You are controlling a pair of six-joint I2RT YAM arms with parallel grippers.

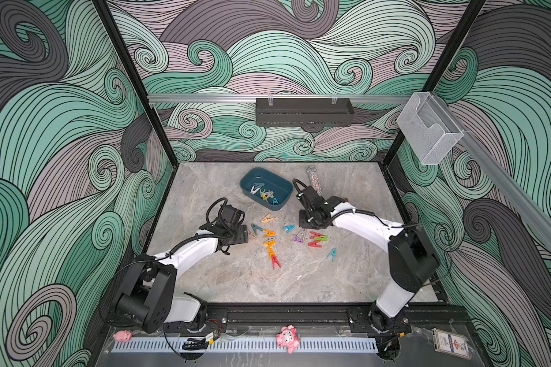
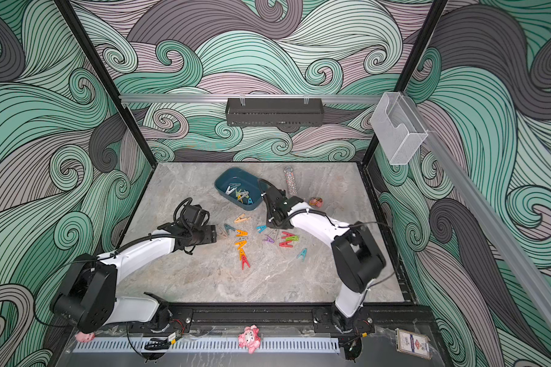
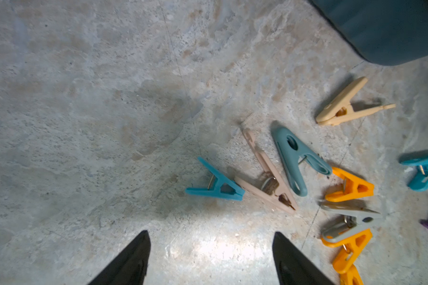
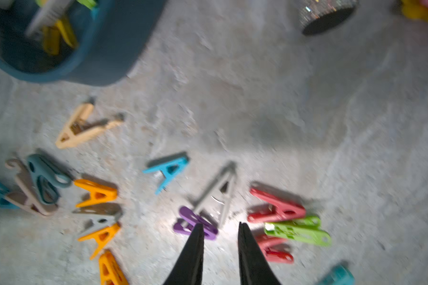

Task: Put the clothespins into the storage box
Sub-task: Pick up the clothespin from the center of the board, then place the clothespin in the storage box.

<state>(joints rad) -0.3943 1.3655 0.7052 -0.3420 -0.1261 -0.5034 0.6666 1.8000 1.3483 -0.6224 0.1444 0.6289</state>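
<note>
The left gripper point(image 3: 211, 233) gapes wide, empty; the right gripper point(image 4: 220, 224), narrowly parted, empty, hangs near a blurred purple clothespin point(image 4: 187, 217). Loose clothespins point(image 1: 269, 244) strew the table point(image 1: 299, 286); others lie in the storage box point(image 1: 261, 176), cropped in wrist views.

Nothing legible is showing in any view. A small card point(image 1: 451, 343) is lying at the front right, appearing in both top views point(image 2: 412, 343). It is carrying a printed emblem in blue and red, but its lettering is coming out too small to read.

Sixteen loose clothespins point(image 1: 269, 233); one storage box point(image 1: 264, 179); one glittery tube point(image 1: 314, 181).
</note>
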